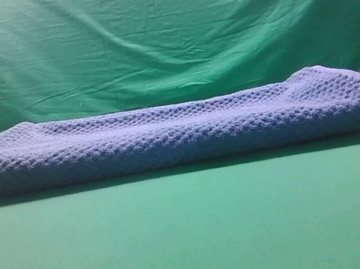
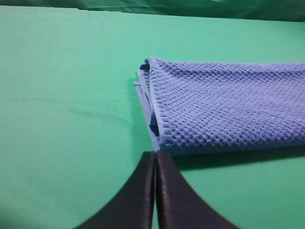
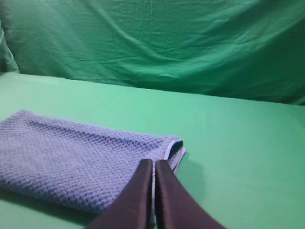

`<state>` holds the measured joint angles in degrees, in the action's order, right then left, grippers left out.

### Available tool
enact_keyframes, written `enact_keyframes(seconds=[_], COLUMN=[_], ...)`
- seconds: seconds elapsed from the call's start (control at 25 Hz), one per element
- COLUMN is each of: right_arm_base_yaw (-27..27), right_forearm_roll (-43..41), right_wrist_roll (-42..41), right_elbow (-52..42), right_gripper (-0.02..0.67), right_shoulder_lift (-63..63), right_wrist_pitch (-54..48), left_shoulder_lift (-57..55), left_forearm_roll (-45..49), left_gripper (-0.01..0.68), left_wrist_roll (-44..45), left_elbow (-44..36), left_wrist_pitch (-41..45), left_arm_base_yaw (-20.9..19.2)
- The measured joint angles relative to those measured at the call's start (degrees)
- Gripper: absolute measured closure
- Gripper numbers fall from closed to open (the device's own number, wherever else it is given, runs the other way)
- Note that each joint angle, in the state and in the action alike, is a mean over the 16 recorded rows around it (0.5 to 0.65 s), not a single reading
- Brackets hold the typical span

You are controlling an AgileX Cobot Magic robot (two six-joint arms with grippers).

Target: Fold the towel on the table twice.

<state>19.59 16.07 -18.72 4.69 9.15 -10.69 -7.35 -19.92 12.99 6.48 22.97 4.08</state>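
The blue-grey waffle-weave towel (image 1: 166,133) lies folded in layers across the green table (image 1: 198,236), as a long low strip. In the left wrist view the towel's (image 2: 228,105) stacked pale edges show at its near end. My left gripper (image 2: 155,157) is shut with nothing in it, its tips just short of that corner. In the right wrist view my right gripper (image 3: 153,164) is shut too, over the near edge of the towel (image 3: 71,157), close to its open corner. Neither gripper shows in the exterior high view.
A wrinkled green backdrop cloth (image 1: 162,33) hangs behind the table. Bare green tabletop lies in front of the towel and beside both its ends (image 2: 62,105).
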Motion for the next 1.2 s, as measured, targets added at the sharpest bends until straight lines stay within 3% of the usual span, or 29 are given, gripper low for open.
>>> enact_keyframes(seconds=[0.4, 1.2], right_arm_base_yaw=[0.0, 0.0], right_forearm_roll=[0.0, -2.6], right_wrist_roll=[0.0, 0.0], right_elbow=[-5.8, -6.2], right_gripper=[0.649, 0.649], right_shoulder_lift=[0.0, 0.0], right_wrist_pitch=[1.5, -6.6], left_shoulder_lift=[0.0, 0.0], left_forearm_roll=[-1.2, -1.0], left_gripper=[0.673, 0.673], left_wrist_roll=[0.0, 0.0], left_elbow=[-6.6, -7.4], left_wrist_pitch=[-5.7, -6.2], left_arm_base_yaw=[0.0, 0.0])
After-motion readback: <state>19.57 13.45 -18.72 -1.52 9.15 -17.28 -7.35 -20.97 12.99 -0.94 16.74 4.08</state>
